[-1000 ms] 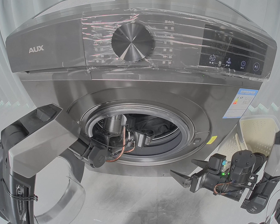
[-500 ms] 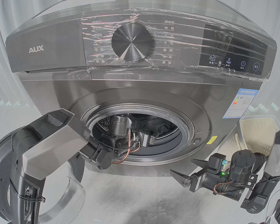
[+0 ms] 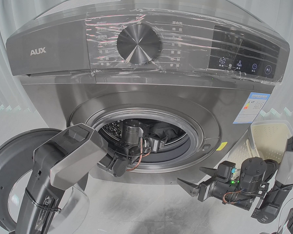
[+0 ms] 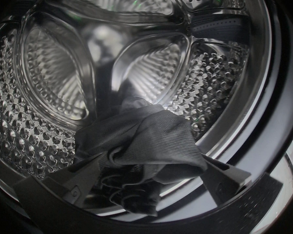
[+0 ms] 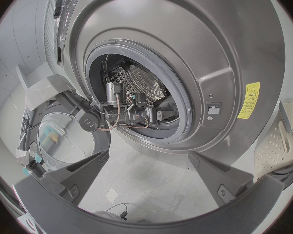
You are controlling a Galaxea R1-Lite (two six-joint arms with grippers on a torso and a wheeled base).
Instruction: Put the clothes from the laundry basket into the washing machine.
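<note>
Pale curtained walls behind, grey floor [image 3: 146,208] below. Front and centre, a silver front-loading washing machine [image 3: 146,91], its round door [image 3: 6,166] swung fully open on the robot's left. Up top, a film-wrapped control panel with a large dial [image 3: 138,44]. On the front face to the right of the porthole, a blue label [image 3: 255,108] and a small yellow sticker [image 3: 221,146].

Inside the porthole, a dimpled steel drum [image 4: 29,127]. At the drum's lower front, a dark grey garment [image 4: 146,140], bunched and creased, one fold trailing over the drum's lip onto the door seal.

Reached in through the porthole, the left gripper [image 4: 153,158], wrist just past the rim. Fingers [image 4: 84,176] spread wide, one on each side of the garment. Cloth lying between them and overlapping both in the left wrist view, nothing clamped.

Low in front of the machine, below and to the right of the porthole, the right gripper [image 3: 190,176], hanging above the floor and pointed toward the door side. Fingers wide apart, nothing held.

Against the machine's right side, just beside the right arm, a cream perforated laundry basket [image 3: 270,140], standing upright.
</note>
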